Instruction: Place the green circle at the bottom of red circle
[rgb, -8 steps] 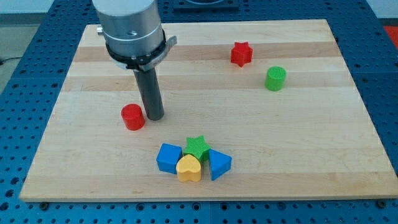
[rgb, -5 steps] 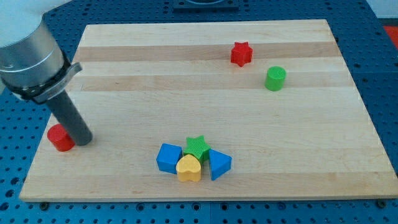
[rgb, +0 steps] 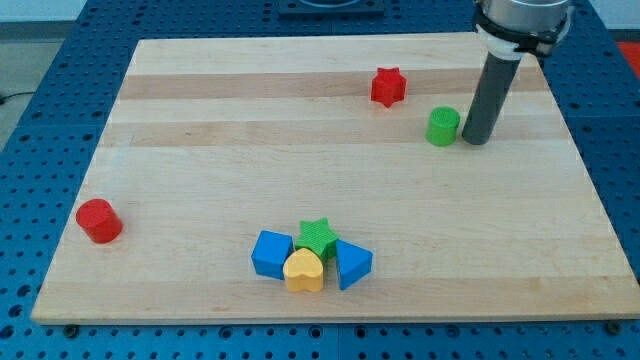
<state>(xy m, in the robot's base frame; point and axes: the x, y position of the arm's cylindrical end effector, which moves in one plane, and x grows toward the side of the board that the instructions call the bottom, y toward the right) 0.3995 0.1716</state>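
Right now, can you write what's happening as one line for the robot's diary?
my tip: just right of green circle | red circle: near board's left edge, far off | green circle: not yet below red circle

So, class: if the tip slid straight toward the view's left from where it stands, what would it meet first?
My tip would likely meet the green circle first; it sits just left of the tip, though touching or apart is unclear.
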